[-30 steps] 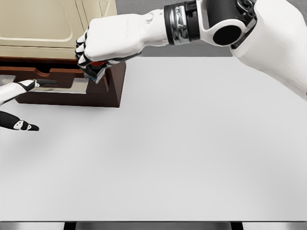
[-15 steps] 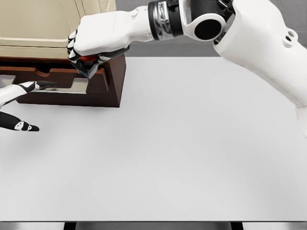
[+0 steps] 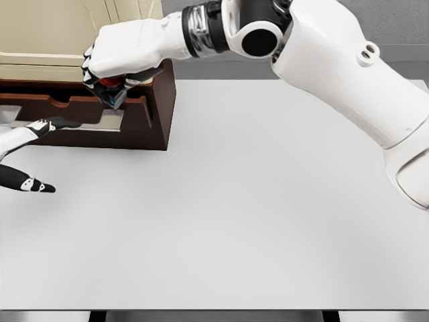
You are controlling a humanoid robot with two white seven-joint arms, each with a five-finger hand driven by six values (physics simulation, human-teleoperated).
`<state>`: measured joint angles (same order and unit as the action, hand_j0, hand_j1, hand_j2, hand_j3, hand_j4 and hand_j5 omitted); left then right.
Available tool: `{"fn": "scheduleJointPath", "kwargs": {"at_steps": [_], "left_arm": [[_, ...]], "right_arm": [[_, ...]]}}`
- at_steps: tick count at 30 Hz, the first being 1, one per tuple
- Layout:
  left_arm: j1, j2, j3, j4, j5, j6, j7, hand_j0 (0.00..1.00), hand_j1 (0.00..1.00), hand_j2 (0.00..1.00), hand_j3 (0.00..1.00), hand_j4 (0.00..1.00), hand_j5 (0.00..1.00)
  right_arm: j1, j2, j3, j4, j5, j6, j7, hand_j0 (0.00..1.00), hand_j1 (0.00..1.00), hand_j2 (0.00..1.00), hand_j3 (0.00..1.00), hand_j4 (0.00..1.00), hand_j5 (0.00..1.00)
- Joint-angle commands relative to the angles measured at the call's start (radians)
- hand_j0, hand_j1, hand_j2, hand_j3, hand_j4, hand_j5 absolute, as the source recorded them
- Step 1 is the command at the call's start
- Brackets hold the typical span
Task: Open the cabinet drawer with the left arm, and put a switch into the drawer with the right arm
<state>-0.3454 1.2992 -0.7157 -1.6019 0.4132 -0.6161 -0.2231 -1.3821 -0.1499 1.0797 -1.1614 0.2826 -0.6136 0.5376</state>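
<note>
A cream cabinet [image 3: 47,33] stands at the table's far left with its dark brown drawer [image 3: 151,121] pulled out toward me. My right hand [image 3: 110,84] hangs over the drawer's right part, shut on a small switch [image 3: 112,92] with a red top and dark body. The switch is just above the drawer's inside. My left hand [image 3: 30,154] shows at the left edge in front of the drawer, fingers spread and holding nothing; one fingertip [image 3: 67,123] lies near the drawer's front rim.
The white table [image 3: 268,215] stretches wide to the right and toward me. My right arm [image 3: 322,67] crosses the upper part of the view from the right.
My right hand has carried the switch leftward, from the drawer's right wall to above its inside. The left hand has sunk slightly.
</note>
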Motion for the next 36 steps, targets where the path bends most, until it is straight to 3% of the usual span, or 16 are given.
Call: {"fn": "scheduleJointPath", "kwargs": {"at_steps": [1,4,8,22,36], "left_arm": [[0.002,0.026,0.004,0.019,-0.059,0.005,-0.001,1.00,1.00,1.00,1.00,1.00,1.00],[0.006,0.061,0.010,-0.016,-0.056,0.005,-0.001,1.00,1.00,1.00,1.00,1.00,1.00],[0.013,0.092,0.010,-0.044,-0.050,0.005,-0.001,1.00,1.00,1.00,1.00,1.00,1.00],[0.029,0.173,0.008,-0.082,-0.039,0.005,0.002,1.00,1.00,1.00,1.00,1.00,1.00],[0.048,0.273,0.004,-0.125,-0.024,0.005,0.008,1.00,1.00,1.00,1.00,1.00,1.00]], "right_arm": [[-0.002,0.020,-0.003,0.017,0.007,0.003,0.001,0.35,0.35,0.35,0.35,0.35,0.35],[-0.003,0.027,-0.003,0.034,0.007,0.003,0.001,0.35,0.35,0.35,0.35,0.35,0.35],[-0.008,0.089,-0.003,0.072,0.009,0.003,0.004,0.35,0.35,0.35,0.35,0.35,0.35],[-0.037,0.113,-0.015,0.077,0.021,0.003,0.002,0.35,0.35,0.35,0.35,0.35,0.35],[-0.049,0.150,-0.015,0.187,0.035,0.003,0.002,0.35,0.35,0.35,0.35,0.35,0.35]]}}
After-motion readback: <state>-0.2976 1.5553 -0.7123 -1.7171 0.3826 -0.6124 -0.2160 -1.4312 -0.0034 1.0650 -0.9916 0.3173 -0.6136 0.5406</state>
